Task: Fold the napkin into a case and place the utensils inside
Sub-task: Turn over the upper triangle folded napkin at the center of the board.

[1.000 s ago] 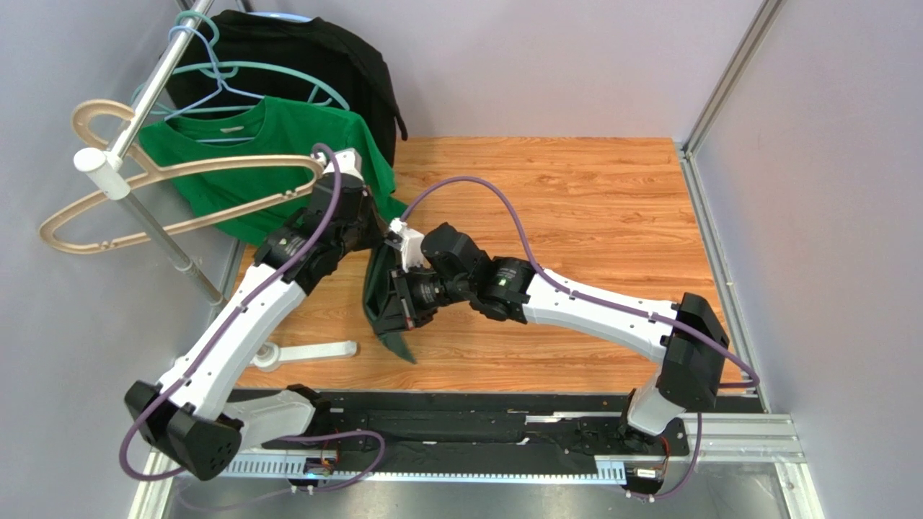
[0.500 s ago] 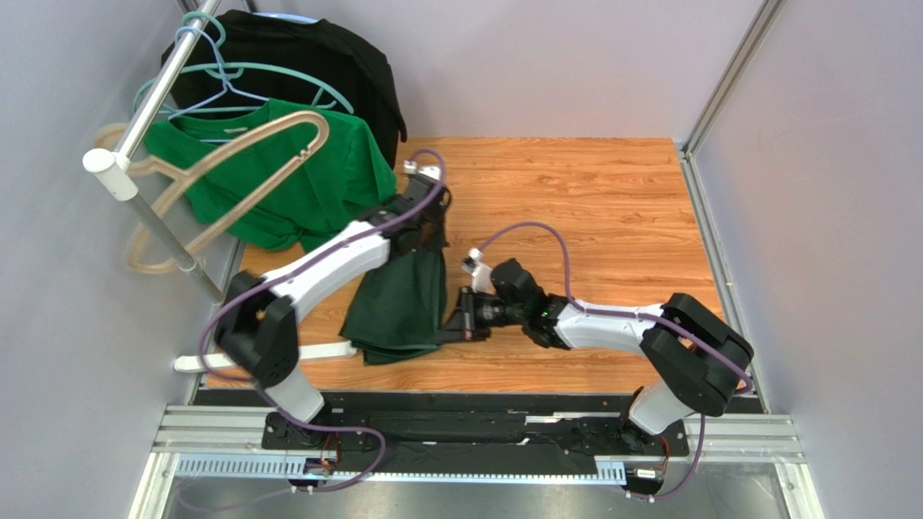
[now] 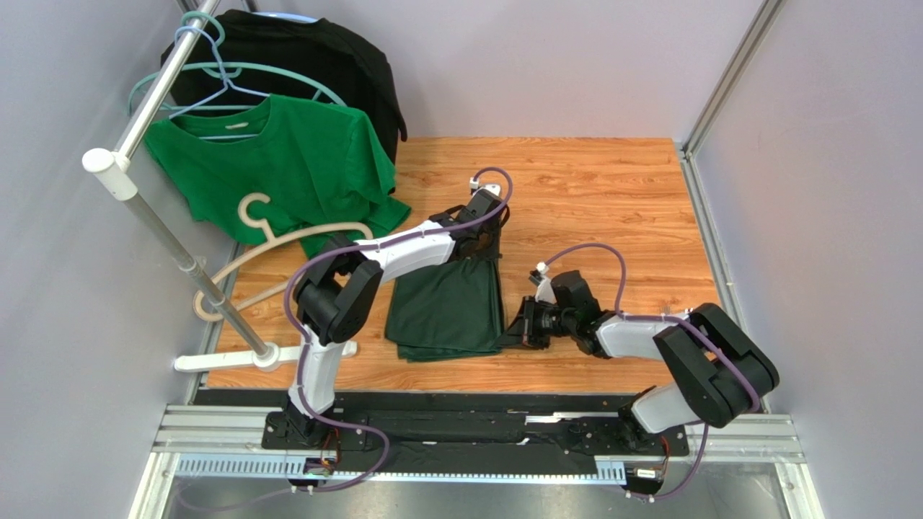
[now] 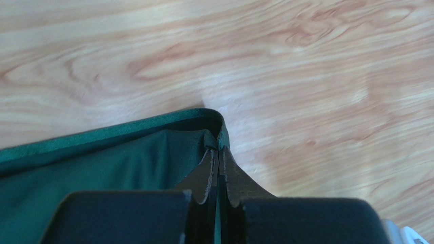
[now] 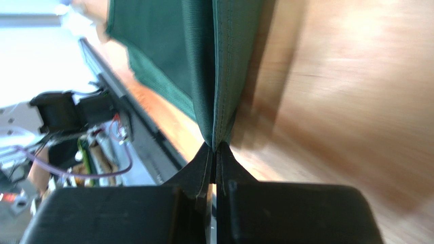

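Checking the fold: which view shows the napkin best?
Top external: most of the napkin shows, lying folded. Left wrist sees only a corner in its shut jaws; right wrist only a pinched edge.

Your top view is bright and evenly lit from overhead. The wooden table [image 3: 607, 195] carries only a mild sheen, and the napkin [image 3: 444, 308] throws a thin soft shadow along its 6 o'clock edge. In your left wrist view a pale sheen lies on the wood just above centre, with a soft shadow toward 5 o'clock. Your right wrist view is blown white at 10 o'clock and smeared at 3 o'clock, while the cloth's weave at 12 o'clock is sharp.
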Action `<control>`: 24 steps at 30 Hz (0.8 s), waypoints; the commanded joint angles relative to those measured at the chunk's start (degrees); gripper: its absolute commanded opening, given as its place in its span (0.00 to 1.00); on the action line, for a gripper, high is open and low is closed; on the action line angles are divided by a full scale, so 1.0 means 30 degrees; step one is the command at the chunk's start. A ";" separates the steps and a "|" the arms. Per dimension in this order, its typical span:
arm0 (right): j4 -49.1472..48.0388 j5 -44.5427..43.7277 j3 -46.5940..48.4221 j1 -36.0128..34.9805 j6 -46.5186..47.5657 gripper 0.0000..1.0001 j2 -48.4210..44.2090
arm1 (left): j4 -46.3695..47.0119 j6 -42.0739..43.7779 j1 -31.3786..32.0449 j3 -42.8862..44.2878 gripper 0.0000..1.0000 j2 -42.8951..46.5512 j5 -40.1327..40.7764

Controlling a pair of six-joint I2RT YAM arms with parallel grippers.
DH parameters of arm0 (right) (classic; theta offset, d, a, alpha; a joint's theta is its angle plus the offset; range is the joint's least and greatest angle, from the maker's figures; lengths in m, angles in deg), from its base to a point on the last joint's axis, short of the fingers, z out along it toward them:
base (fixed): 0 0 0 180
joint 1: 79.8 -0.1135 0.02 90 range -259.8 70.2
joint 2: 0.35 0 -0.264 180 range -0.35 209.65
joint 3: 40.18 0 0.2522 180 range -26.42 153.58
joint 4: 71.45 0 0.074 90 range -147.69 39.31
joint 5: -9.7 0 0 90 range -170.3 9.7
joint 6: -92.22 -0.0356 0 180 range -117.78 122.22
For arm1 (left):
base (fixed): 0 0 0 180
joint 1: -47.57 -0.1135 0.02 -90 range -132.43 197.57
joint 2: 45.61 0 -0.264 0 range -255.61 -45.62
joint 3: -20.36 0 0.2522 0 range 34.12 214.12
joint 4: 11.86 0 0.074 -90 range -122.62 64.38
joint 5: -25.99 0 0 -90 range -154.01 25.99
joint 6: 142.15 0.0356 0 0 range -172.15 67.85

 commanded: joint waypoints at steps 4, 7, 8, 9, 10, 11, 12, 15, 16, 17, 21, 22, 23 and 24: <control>0.6389 -0.2357 0.0810 0.1138 0.2930 0.03 -0.1152 | 0.0184 0.0337 0.0123 0.3605 0.00 -0.2559 -0.0610; 0.8469 -0.4258 0.0986 0.1462 0.2872 0.18 -0.2259 | -0.0028 0.0776 0.0358 0.3906 0.33 -0.2475 -0.0464; 0.9839 -0.4699 0.1306 0.1462 0.2872 0.21 -0.2730 | -0.0028 0.0922 0.0416 0.3905 0.39 -0.2270 -0.0348; 1.0723 -0.6038 0.1570 0.1462 0.2901 0.25 -0.3199 | -0.0144 0.1127 0.0504 0.3992 0.57 -0.1862 -0.0289; 1.1573 -0.6660 0.1805 0.1491 0.2815 0.34 -0.3697 | -0.0841 0.1158 0.0505 0.4283 0.64 -0.1655 -0.0172; 1.2916 -0.7188 0.2155 0.1491 0.2785 0.39 -0.4804 | -0.1138 0.1187 0.0505 0.4460 0.71 -0.1421 -0.0113; 1.3451 -0.7977 0.2333 0.1491 0.2639 0.45 -0.5279 | -0.1489 0.1187 0.0505 0.4607 0.74 -0.0925 -0.0112; 1.5240 -0.8947 0.3240 0.1462 0.2783 0.54 -0.6454 | -0.2194 0.1537 0.0505 0.4784 0.87 0.0217 -0.0988; 1.5563 -0.9242 0.3475 0.1462 0.2871 0.57 -0.6572 | -0.2863 0.1597 0.0505 0.4929 0.88 0.0425 -0.1339; 1.5740 -0.9477 0.3738 0.1462 0.3017 0.59 -0.6602 | -0.3247 0.1626 0.0505 0.4960 0.88 0.0659 -0.1517; 1.5391 -0.9276 0.6045 0.1521 0.4276 0.59 -0.5028 | -0.3924 0.1744 0.0505 0.2773 0.76 0.2650 -0.2513; 1.5390 -0.9187 0.6461 0.1550 0.4627 0.58 -0.4585 | -0.3982 0.1715 0.0505 0.2328 0.73 0.2944 -0.2776; 1.5013 -0.8867 0.6755 0.1550 0.4688 0.55 -0.4291 | -0.3983 0.1628 0.0505 0.1859 0.64 0.3411 -0.2865; 1.4749 -0.8545 0.7193 0.1579 0.4747 0.47 -0.3650 | -0.3867 0.1482 0.0505 0.1013 0.60 0.3561 -0.3272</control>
